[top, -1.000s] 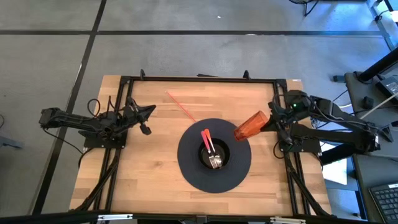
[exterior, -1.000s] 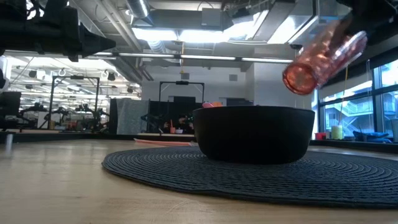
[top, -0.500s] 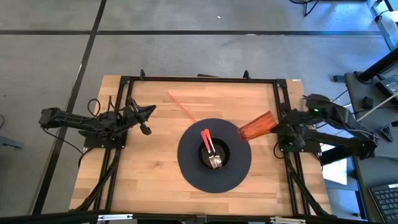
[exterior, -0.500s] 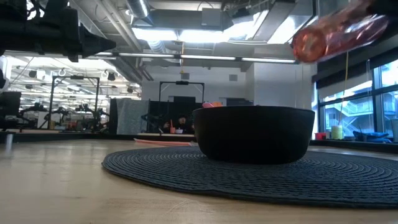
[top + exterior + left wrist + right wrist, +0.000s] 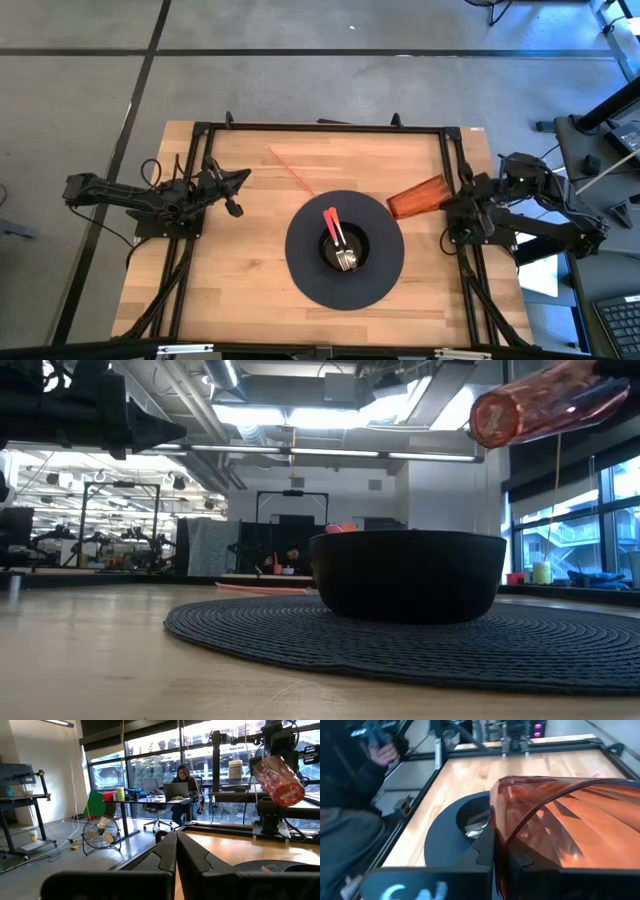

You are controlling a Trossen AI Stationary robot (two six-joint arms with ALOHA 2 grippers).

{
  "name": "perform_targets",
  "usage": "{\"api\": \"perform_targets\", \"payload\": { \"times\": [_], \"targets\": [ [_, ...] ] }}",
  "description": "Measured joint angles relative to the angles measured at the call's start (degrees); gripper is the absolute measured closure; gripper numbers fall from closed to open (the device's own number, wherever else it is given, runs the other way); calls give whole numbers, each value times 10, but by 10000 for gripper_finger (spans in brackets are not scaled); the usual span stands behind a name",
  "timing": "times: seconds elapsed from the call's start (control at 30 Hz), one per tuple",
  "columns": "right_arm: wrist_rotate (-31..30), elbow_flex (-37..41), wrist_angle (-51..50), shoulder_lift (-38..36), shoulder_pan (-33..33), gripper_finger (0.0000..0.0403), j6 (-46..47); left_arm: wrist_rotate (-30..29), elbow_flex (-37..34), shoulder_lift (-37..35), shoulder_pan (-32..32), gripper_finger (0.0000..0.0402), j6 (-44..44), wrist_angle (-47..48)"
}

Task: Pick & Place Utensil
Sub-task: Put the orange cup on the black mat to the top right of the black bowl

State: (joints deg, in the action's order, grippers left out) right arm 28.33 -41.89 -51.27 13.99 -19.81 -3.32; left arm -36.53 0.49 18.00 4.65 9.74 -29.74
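Observation:
A translucent orange cup (image 5: 417, 197) lies nearly level in the air by the table's right edge, its closed base toward the bowl, and my right gripper (image 5: 452, 195) is shut on it. From table height the cup (image 5: 545, 405) hangs high above the mat. A black bowl (image 5: 343, 248) stands on a round dark mat (image 5: 300, 270) and holds a red-handled utensil (image 5: 331, 222) and a silver spoon (image 5: 346, 258). A thin red stick (image 5: 290, 170) lies flat on the wood. My left gripper (image 5: 240, 178) waits shut at the table's left. My right gripper holds the orange cup by the wall at its mouth end (image 5: 496, 827), coming level from the table's right side. One finger (image 5: 485, 847) lies outside the wall and the other (image 5: 522, 860) shows through it, seemingly inside. The cup is lifted clear, on its side.
A black frame rail (image 5: 320, 127) runs around the table. Bare wood (image 5: 235, 280) lies near-left of the mat. A person sits at a desk (image 5: 181, 785) beyond the table, and another person's hand (image 5: 385, 750) shows past the near side.
My right gripper has drawn back toward the table's right edge and risen, still shut on the cup. The cup has swung from slanting down over the mat's edge to nearly level, clear of the bowl. The left arm has kept still.

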Motion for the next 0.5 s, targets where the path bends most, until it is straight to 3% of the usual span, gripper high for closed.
{"api": "perform_targets", "payload": {
  "times": [0.23, 0.5],
  "targets": [
    [-37, -23, 11, 60, 0, 392, 31, 0, 0, 0, 0, 396, -1, 0],
    [-104, -106, -61, 212, 0, 392, 6, -2, 0, 0, 0, 396, 0, 0]
  ]
}}
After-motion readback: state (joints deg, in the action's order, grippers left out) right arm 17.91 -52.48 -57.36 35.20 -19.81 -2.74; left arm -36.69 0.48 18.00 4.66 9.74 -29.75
